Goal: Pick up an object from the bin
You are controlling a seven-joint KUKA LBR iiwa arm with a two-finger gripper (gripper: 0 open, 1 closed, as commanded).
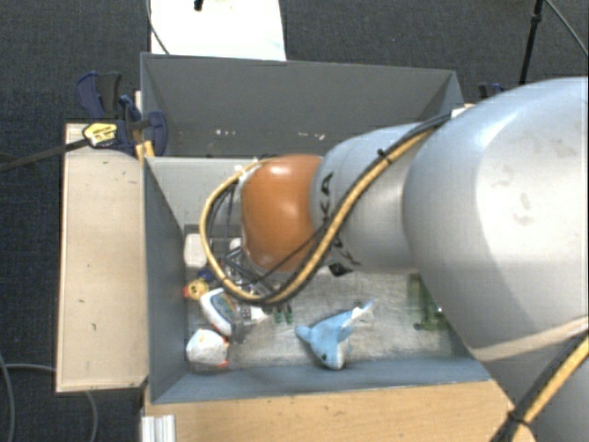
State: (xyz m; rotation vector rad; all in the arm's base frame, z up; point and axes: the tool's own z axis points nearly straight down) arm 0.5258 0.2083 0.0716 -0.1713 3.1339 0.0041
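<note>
- Front corner of the bin [304, 109], view's left: a white-orange lump [206, 348] sits against the wall. The sloped sides probably funnel loose things into this spot.
- Front middle: a blue toy [329, 339] lies on its side, apart from the rest. It has room all round, so I judge it an easy pick.
- Just behind the lump is a white-blue thing [217, 309]. The gripper [239, 307] hangs low right over it, touching or nearly so. This is likely the target.
- Whether the gripper is open or closed cannot be told, because the orange cover [276, 210] hides it.
- Green bits [282, 316] lie just beside the gripper.
- Farther back along the left wall are a yellow piece [194, 290], then a white block [194, 250].
- The arm [479, 219] crosses from the right and hides much of the floor.
- Surface: the bin floor is grey, scuffed and flat.
- Room: dark carpet [55, 26] surrounds the bin, with cables on it.
</note>
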